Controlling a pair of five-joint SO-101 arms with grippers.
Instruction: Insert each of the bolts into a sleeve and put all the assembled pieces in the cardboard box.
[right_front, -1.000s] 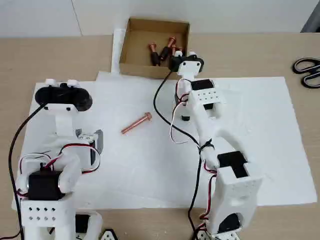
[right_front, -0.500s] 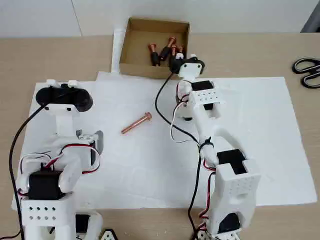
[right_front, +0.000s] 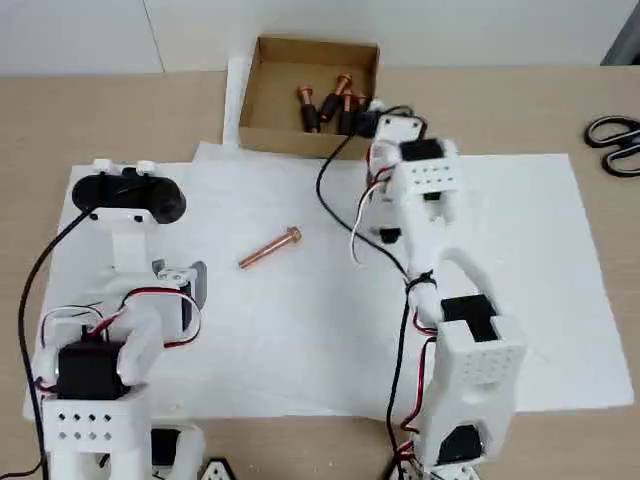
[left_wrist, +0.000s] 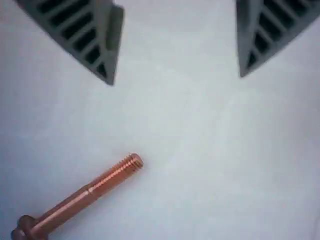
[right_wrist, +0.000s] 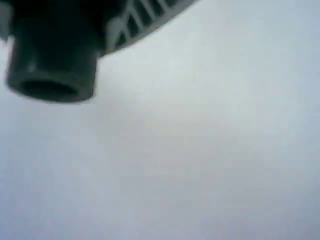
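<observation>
Left claw (left_wrist: 176, 77): jaws wide apart, holding nothing, hanging over the white sheet (right_front: 300, 340). Right claw (right_wrist: 65, 25): appears clamped on a black sleeve (right_wrist: 52, 65), which is carried clear of the sheet with its open end facing down.

Bolt (right_front: 270, 248): one loose copper piece, lying flat on the sheet between the two arms, touching neither claw. In the high view its long axis runs on a diagonal. The head points up towards the box side and the right arm, and the threaded tip points down towards the left arm. In the left wrist view the threaded tip (left_wrist: 134, 161) is the end closest to the open jaws, but it sits off to one side of the gap rather than between the fingers.

Judgement: the left arm is the nearer one to this bolt. It would need to shift sideways and line up across the shank before closing.

Cardboard box (right_front: 250, 100): sits at the far edge of the sheet. It contains several bolts already fitted with sleeves (right_front: 308, 108), grouped near its right half.
</observation>
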